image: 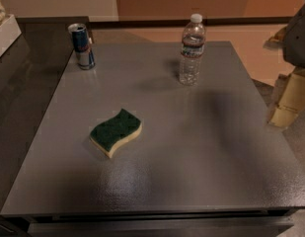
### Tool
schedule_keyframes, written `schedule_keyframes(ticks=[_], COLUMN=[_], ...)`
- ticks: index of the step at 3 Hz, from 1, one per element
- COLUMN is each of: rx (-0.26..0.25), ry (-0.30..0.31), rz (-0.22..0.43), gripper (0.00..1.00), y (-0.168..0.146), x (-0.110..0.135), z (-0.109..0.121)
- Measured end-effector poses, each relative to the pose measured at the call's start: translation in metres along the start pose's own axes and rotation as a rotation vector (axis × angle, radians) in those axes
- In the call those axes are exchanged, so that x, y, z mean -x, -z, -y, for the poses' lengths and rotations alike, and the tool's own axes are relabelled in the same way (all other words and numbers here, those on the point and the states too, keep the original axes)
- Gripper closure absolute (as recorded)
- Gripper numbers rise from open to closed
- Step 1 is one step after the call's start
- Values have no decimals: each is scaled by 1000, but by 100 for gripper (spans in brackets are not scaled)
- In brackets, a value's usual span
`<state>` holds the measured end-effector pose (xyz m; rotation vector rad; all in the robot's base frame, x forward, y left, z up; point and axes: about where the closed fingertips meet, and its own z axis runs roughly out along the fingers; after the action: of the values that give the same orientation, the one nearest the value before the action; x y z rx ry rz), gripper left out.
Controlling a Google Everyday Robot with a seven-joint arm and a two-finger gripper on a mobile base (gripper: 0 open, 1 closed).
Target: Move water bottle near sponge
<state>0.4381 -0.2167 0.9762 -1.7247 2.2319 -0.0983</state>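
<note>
Gripper hangs off the right edge of the table, it's open but can't tell how wide it's set, water bottle upright at the far side, well apart from the sponge, so best come in level, grab the ribbed middle, keep it upright

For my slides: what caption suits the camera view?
Table with water bottle and can standing at the far side, sponge lying mid-left, gripper off its right side.

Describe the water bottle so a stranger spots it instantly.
On the grey table, look toward the far edge, right of centre; the gripper hangs beyond the right side. The water bottle is clear, white-capped, taller than the blue-and-silver can.
</note>
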Motion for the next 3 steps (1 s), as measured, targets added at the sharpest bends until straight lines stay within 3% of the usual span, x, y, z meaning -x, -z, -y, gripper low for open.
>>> schedule_keyframes(ticks=[2,3], rx=[2,-16], ry=[-14,-43], rz=[22,72], gripper=[0,0], y=[-1,-4], x=[2,10], z=[7,27])
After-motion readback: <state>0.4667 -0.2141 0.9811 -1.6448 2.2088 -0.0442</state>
